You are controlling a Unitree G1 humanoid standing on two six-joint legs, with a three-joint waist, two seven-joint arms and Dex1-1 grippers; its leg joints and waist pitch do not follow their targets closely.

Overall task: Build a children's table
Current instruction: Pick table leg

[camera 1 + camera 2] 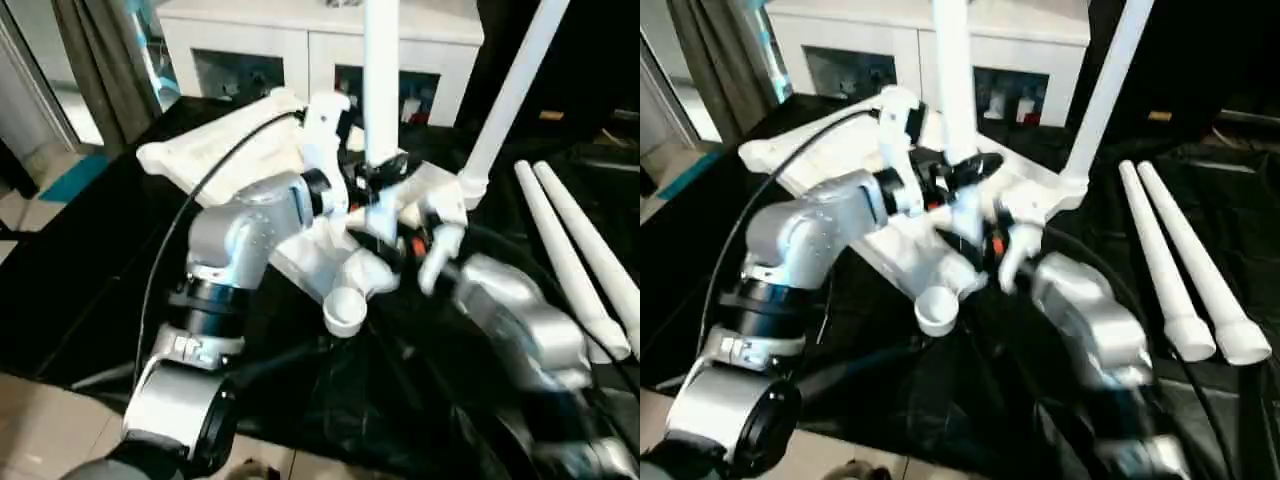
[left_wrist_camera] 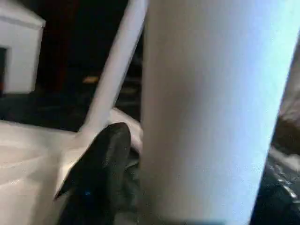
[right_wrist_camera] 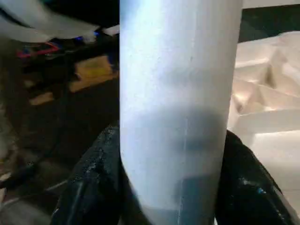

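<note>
Seen from the head cameras: white plastic rectangular table top [image 1: 240,150] lying upside down, ribbed underside up, on a black-covered worktop [image 1: 90,290], centre of the scene. Two white tapered tube legs: one held upright above the top near the middle [image 1: 381,70], another leaning toward 1 o'clock [image 1: 510,90] from a rounded corner socket. Empty round socket [image 1: 345,312] at the top's near corner, toward 6 o'clock. Two more loose white tube legs [image 1: 580,260] lying side by side on the worktop at 3 o'clock, well apart from the top. White cabinet with glass doors [image 1: 300,50] behind, at 12 o'clock.

Both silver forearms converging at the base of the upright leg; left tool [image 1: 372,172] and right tool [image 1: 405,225] close beside it, fingers mostly hidden from this angle.

Left wrist view adding detail: one black finger [image 2: 101,164] pressed against the upright leg's wall, the leaning leg beyond; second finger hidden, so closure cannot be told for sure.

Right wrist view clearer: black fingers [image 3: 93,183] on both sides of the white tube, clamped on it, ribbed underside just beside.

No readable writing, brands or labels anywhere.
</note>
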